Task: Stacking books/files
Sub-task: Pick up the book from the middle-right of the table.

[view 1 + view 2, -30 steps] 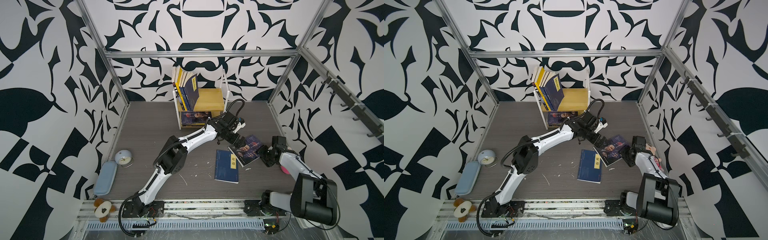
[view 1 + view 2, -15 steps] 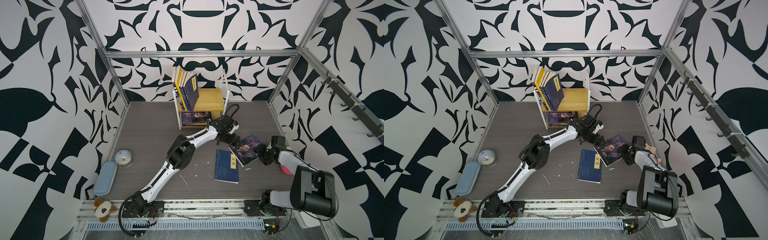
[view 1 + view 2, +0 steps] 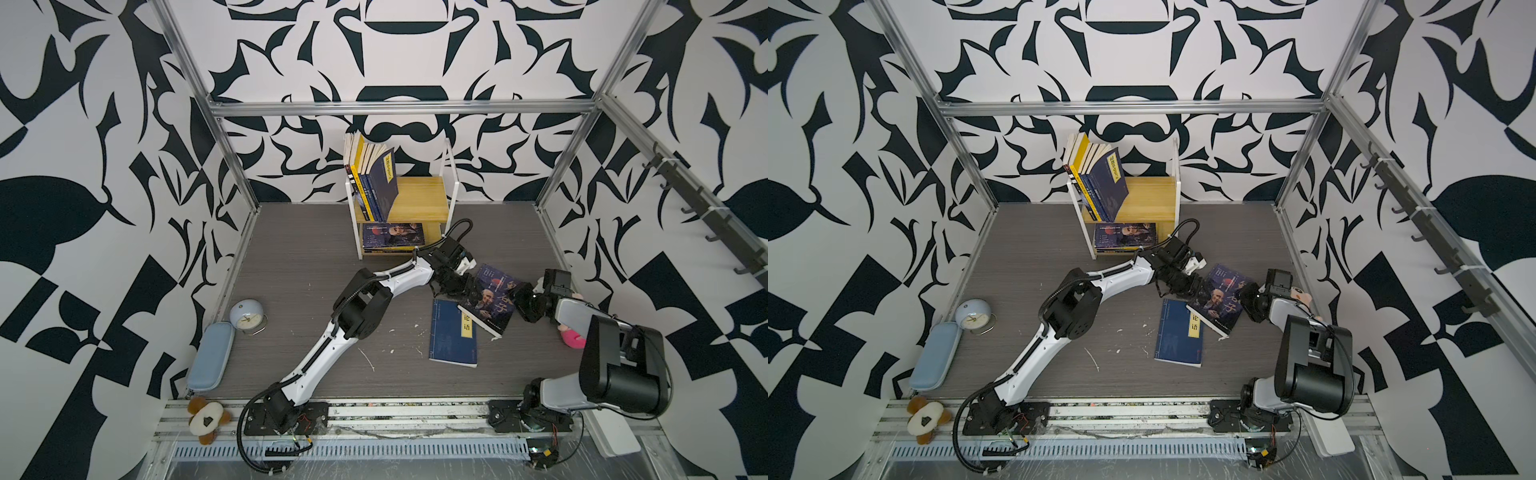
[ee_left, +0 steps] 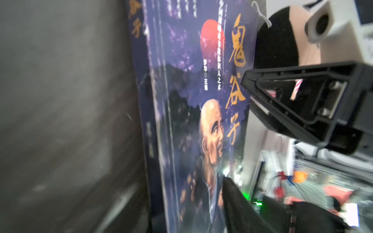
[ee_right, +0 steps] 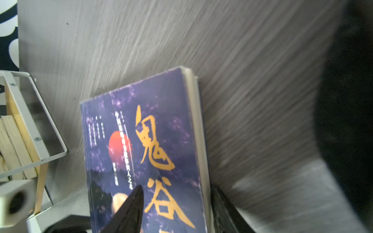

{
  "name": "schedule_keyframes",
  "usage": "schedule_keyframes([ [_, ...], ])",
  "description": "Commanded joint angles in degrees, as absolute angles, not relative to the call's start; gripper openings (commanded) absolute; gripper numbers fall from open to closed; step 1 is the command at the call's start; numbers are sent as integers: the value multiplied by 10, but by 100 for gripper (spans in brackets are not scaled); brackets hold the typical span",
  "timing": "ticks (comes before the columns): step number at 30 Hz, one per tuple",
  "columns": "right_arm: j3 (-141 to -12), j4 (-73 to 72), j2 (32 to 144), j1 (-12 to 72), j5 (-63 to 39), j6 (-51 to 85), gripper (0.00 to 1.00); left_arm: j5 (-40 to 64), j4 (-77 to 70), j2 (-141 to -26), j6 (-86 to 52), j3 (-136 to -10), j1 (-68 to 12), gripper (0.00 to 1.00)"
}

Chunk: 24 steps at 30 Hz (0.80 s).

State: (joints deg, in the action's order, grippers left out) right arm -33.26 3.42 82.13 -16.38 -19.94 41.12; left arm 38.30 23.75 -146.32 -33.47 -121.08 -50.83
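A dark purple-blue book with an old man's face (image 3: 492,297) (image 3: 1219,299) lies tilted, its near corner resting on a flat navy book with a yellow label (image 3: 451,336) (image 3: 1177,338). My left gripper (image 3: 463,289) (image 3: 1192,286) straddles its spine edge. In the left wrist view one finger (image 4: 232,199) lies against the cover (image 4: 191,100), and the other is a dark blur beside the spine. My right gripper (image 3: 521,297) (image 5: 175,193) holds the opposite page edge, one finger over the cover (image 5: 161,141) and one beside the pages. More books stand on the shelf (image 3: 372,183).
A wooden shelf with a white frame (image 3: 428,199) stands at the back, with a flat book (image 3: 392,235) beneath it. A clock (image 3: 248,316), a light-blue pencil case (image 3: 211,355) and a plush toy (image 3: 205,419) sit at the left. A pink toy (image 3: 571,334) lies by the right arm.
My left gripper came down onto the book's spine edge and its jaws narrowed a lot. The left elbow swung right. The right gripper's jaws narrowed slightly at the page edge.
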Motion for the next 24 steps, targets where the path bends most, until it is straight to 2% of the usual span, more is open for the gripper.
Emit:
schedule_keyframes([
  [1, -318, 60, 835, -157, -228, 424, 55, 437, 185, -1435, -389, -1220, -514, 43],
  [4, -317, 64, 822, -157, -229, 423, 55, 419, 178, -1427, -396, -1224, -511, 29],
  [6, -317, 71, 803, -157, -231, 423, 56, 405, 190, -1414, -381, -1223, -511, 13],
  [11, -326, 92, 717, -157, -239, 414, 60, 372, 249, -1365, -287, -1242, -513, 2],
  [16, -336, 75, 591, -157, -268, 417, 72, 383, 289, -1273, -202, -1249, -514, 0],
  [20, -310, -39, 490, -157, -310, 472, 81, 403, 312, -1175, -132, -1213, -512, 0],
  [24, -300, -186, 451, -157, -368, 538, 83, 417, 381, -1093, -48, -1199, -502, 0],
])
